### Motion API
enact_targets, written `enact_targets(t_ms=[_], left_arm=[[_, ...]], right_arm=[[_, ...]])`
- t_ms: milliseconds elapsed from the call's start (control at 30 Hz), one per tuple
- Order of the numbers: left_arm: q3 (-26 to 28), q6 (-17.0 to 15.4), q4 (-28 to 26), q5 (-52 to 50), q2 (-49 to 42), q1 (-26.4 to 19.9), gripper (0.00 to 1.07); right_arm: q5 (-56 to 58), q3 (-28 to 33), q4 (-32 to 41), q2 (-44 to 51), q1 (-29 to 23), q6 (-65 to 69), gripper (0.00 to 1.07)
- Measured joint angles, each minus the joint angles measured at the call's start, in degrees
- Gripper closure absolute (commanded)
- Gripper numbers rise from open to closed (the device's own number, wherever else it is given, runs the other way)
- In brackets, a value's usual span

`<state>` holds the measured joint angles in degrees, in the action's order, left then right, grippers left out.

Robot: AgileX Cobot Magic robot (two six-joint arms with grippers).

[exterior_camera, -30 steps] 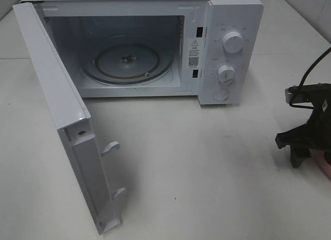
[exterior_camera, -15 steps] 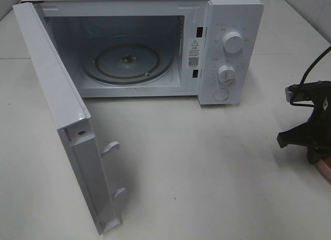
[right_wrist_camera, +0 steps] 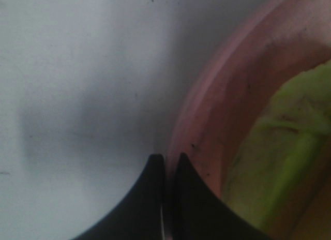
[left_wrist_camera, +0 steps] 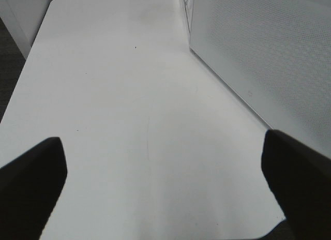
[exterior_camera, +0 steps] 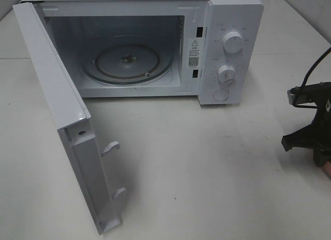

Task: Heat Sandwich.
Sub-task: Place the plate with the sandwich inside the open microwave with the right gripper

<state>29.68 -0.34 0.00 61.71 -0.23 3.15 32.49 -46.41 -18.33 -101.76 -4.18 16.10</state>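
Pinching a plate rim to the right of an open microwave.

Left end effector (left_wrist_camera: 163, 147) hangs over the white surface (exterior_camera: 196, 173) with its fingers spread wide, beside the swung-out door (exterior_camera: 51, 95). The microwave (exterior_camera: 227, 43) shows its glass turntable (exterior_camera: 126, 61). At the far right, the right end effector (right_wrist_camera: 165, 160) is closed on the rim of the pink plate (right_wrist_camera: 217, 110). The yellow-green sandwich (right_wrist_camera: 289, 147) lies on that plate, well apart from the microwave.

White table (exterior_camera: 207, 162) bears microwave (exterior_camera: 235, 17) (plate (right_wrist_camera: 222, 95) too).
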Motion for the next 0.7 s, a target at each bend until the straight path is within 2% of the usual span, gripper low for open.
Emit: enact_targets(t_ms=[333,700], left_arm=[[0.0,0.0,0.0,0.0,0.0,0.0,0.09],[0.0,0.0,0.0,0.0,0.0,0.0,0.09]], right_arm=[[5.16,0.0,-4.64,2.58,-4.24,4.81,1.07],[11.57,0.0,-6.3,6.7,-9.28,5.33,1.07]])
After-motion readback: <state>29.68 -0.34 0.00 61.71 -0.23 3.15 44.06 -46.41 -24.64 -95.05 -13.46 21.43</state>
